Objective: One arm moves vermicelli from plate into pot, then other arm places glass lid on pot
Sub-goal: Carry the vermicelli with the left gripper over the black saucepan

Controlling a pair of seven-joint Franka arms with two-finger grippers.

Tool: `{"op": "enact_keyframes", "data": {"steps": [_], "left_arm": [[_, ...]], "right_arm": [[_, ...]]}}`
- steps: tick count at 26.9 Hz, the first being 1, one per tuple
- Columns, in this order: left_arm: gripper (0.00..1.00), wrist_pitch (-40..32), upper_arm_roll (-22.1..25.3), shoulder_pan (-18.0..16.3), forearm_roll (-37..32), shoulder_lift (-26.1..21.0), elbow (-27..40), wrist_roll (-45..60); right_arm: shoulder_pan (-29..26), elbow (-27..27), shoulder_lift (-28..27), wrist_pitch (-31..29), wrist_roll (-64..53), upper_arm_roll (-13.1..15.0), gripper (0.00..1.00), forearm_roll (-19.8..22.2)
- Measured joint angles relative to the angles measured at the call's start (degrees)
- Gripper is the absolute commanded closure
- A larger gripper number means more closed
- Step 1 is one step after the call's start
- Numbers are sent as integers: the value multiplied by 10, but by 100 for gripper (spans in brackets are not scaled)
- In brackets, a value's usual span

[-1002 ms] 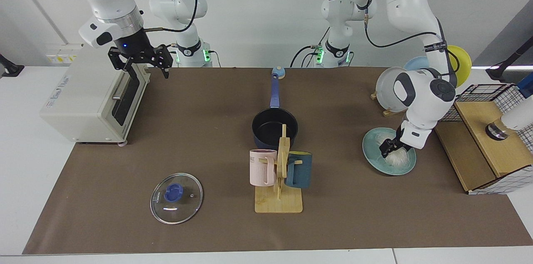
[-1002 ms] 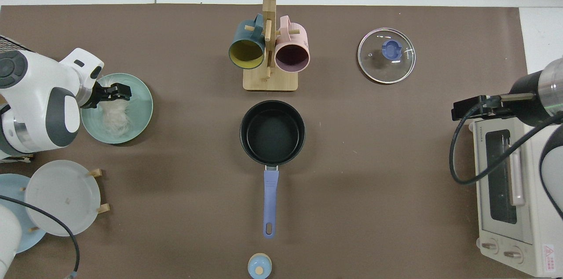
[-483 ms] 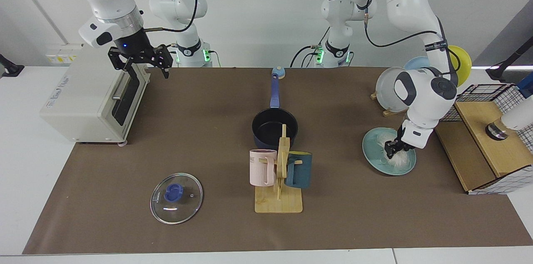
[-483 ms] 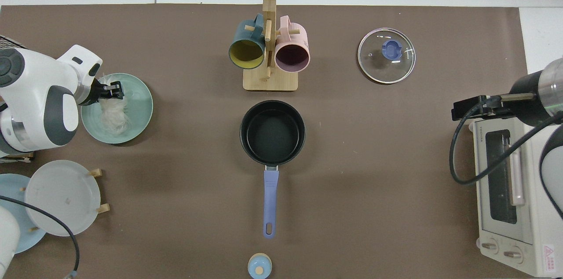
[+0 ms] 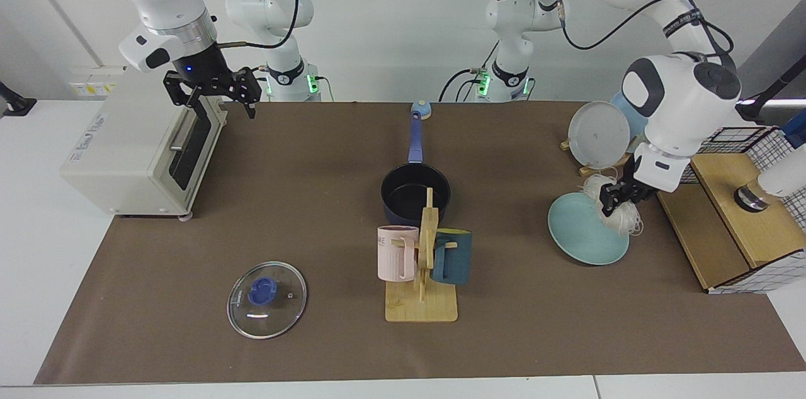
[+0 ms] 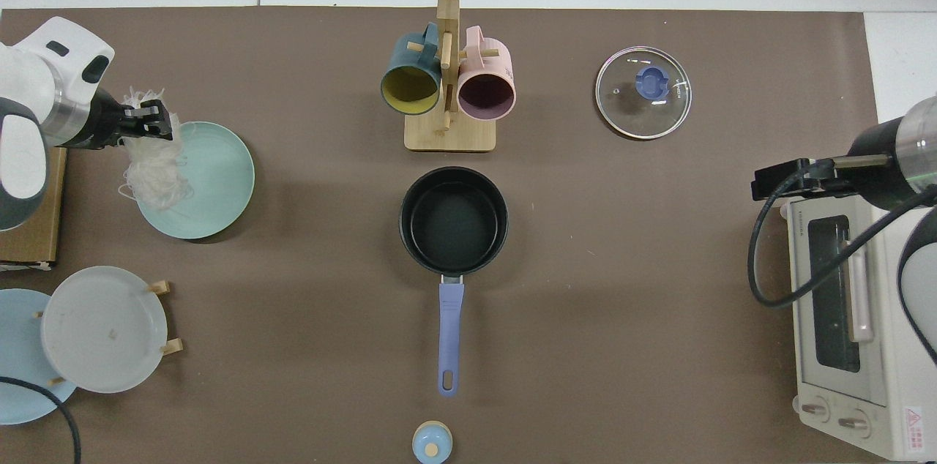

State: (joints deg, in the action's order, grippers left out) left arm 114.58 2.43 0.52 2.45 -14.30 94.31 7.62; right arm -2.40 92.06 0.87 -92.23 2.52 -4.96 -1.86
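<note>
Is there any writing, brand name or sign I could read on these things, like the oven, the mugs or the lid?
Toaster oven's front, top view: no readable brand name.
Blue logo on the oven's top, facing view: too blurred to read.
Red warning triangle sticker at the oven's corner, top view: its words too small.
Lettering on the pink mug: unreadable.
Print on the glass lid rim: too small.

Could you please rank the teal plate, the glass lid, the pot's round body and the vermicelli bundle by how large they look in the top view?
1. Teal plate, widest.
2. Pot, round body only, slightly narrower.
3. Glass lid, a little smaller than the pot.
4. Vermicelli, smallest, though it hangs from the left gripper, nearer the camera.
</note>
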Motion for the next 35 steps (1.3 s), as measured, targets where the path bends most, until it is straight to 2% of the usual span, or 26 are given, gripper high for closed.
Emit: {"op": "enact_keyframes", "data": {"steps": [6, 15, 20, 23, 27, 35], "left_arm": [[100, -48, -73, 1, 0, 48, 0, 82], [100, -41, -222, 8, 11, 52, 20, 209], [100, -14, -259, 8, 44, 51, 40, 220], [100, 9, -280, 9, 49, 41, 57, 243], [100, 52, -302, 21, 49, 20, 87, 268], [100, 127, -316, 45, 49, -30, 111, 301]], "right_arm": [[0, 0, 0, 0, 0, 0, 0, 0], [1, -5, 10, 32, 0, -5, 1, -2], [-1, -8, 15, 32, 0, -4, 1, 1], [-1, -19, 6, 32, 0, -4, 1, 18], [-1, -72, -47, 35, 0, -8, 1, 35], [-1, -243, -240, 32, 31, -25, 1, 54]]}}
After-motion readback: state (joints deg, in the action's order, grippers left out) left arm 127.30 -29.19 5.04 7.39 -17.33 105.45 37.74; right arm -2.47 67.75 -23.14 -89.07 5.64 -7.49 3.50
